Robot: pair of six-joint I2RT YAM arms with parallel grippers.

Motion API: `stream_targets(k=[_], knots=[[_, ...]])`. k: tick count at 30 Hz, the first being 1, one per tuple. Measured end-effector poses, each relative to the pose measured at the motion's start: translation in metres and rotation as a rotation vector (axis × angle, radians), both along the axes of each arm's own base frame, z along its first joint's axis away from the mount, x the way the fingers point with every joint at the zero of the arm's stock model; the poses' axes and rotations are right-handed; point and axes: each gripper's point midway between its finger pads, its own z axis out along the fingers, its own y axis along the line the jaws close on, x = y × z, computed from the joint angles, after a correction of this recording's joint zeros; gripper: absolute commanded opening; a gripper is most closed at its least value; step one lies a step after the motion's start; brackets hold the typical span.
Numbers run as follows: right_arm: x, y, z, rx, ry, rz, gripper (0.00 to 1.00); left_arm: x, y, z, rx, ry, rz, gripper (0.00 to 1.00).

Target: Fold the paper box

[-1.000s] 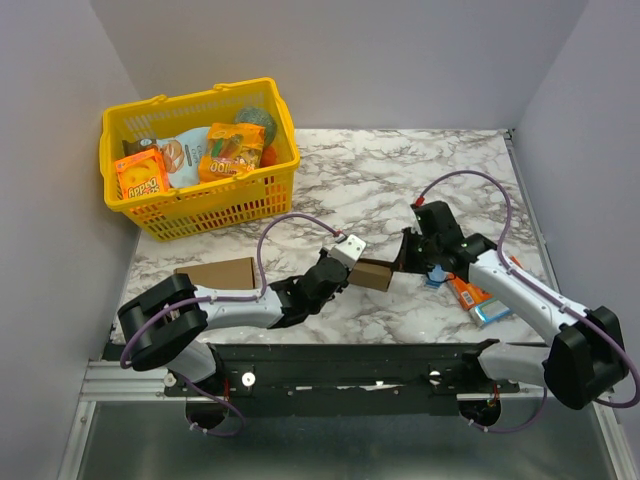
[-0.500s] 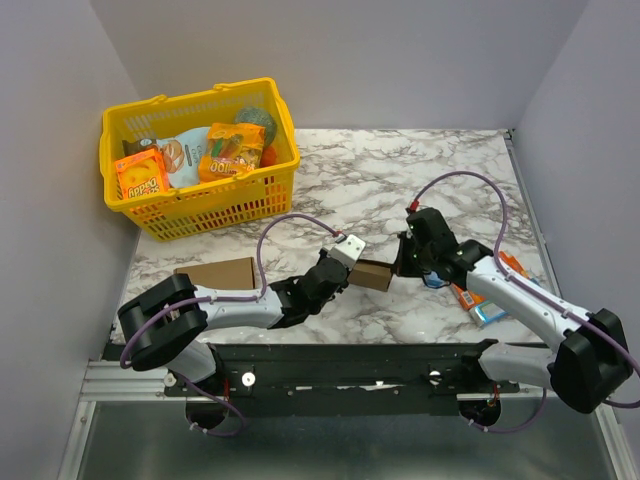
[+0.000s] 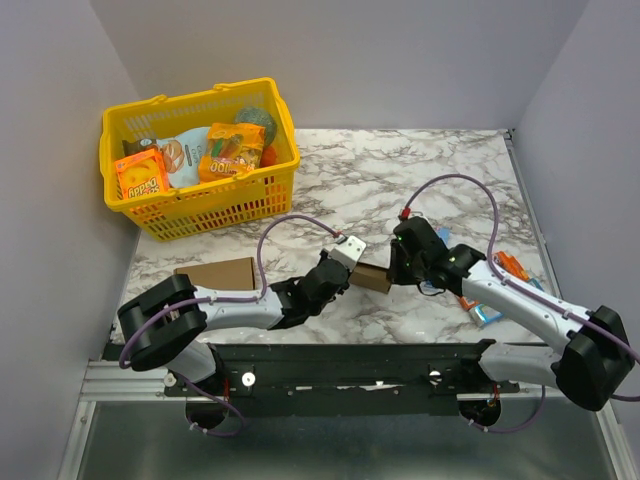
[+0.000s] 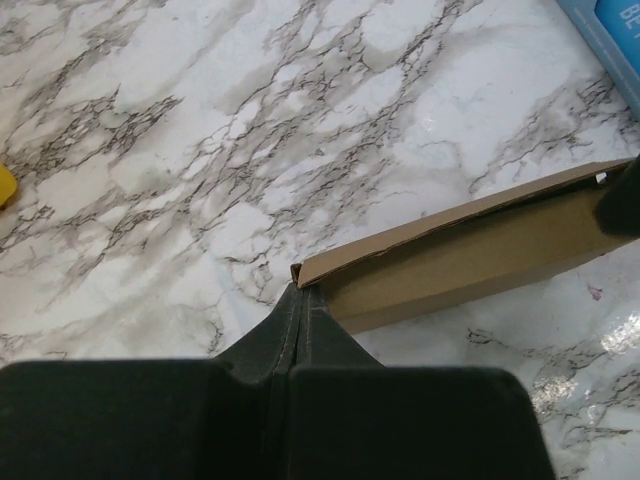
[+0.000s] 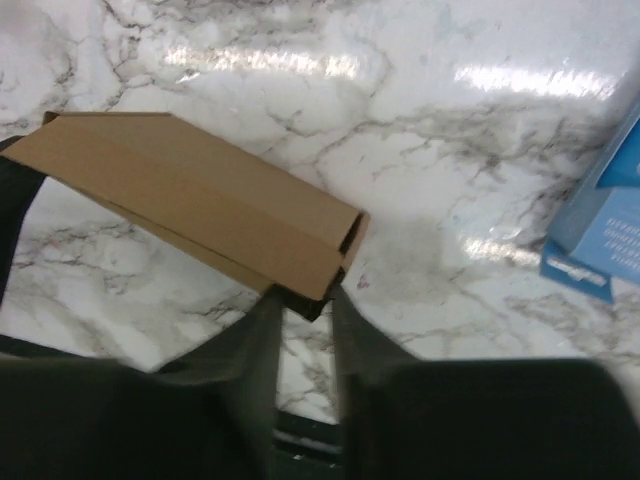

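The paper box point(image 3: 372, 277) is an opened-up brown cardboard box held above the marble table between my two arms. My left gripper point(image 3: 350, 264) is shut on its left corner. In the left wrist view the closed fingertips point(image 4: 298, 297) pinch the corner and the paper box point(image 4: 470, 250) stretches off to the right. My right gripper point(image 3: 398, 266) is at its right end. In the right wrist view the paper box point(image 5: 200, 200) has its open end between the two fingers point(image 5: 262, 322), which stand a narrow gap apart and are opening.
A yellow basket point(image 3: 215, 205) holding snack packs stands at the back left. A plain brown cardboard rectangle point(image 3: 217, 272) lies at the front left. A blue box point(image 3: 487, 313) and orange packs point(image 3: 508, 265) lie by the right arm; the blue box also shows in the right wrist view point(image 5: 600, 240).
My right gripper has moved left and lower onto the box's right end, pressing down the raised flap it held. The left gripper has kept its hold and barely moved.
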Motion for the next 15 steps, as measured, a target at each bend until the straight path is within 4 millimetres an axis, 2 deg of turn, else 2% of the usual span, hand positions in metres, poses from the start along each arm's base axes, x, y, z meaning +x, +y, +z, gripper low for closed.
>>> stream_targets(k=[2,6,7,8,11,15], knots=[[-0.008,0.003,0.001,0.003,0.020,0.017,0.60,-0.003,-0.004,0.000,-0.010,0.006,-0.015,0.00],[-0.027,0.000,0.010,0.022,0.057,0.040,0.66,-0.009,-0.011,0.000,-0.021,0.016,-0.043,0.00],[-0.031,-0.001,0.014,0.030,0.061,0.039,0.69,-0.009,-0.011,0.000,-0.022,0.016,-0.043,0.00],[-0.033,-0.001,0.018,0.043,0.061,0.036,0.76,-0.009,-0.012,0.000,-0.022,0.016,-0.043,0.00],[-0.035,0.003,0.029,0.088,0.055,0.025,0.84,-0.009,-0.012,0.000,-0.022,0.017,-0.043,0.00],[-0.034,0.002,0.031,0.143,0.065,-0.021,0.84,-0.008,-0.012,0.000,-0.021,0.017,-0.043,0.00]])
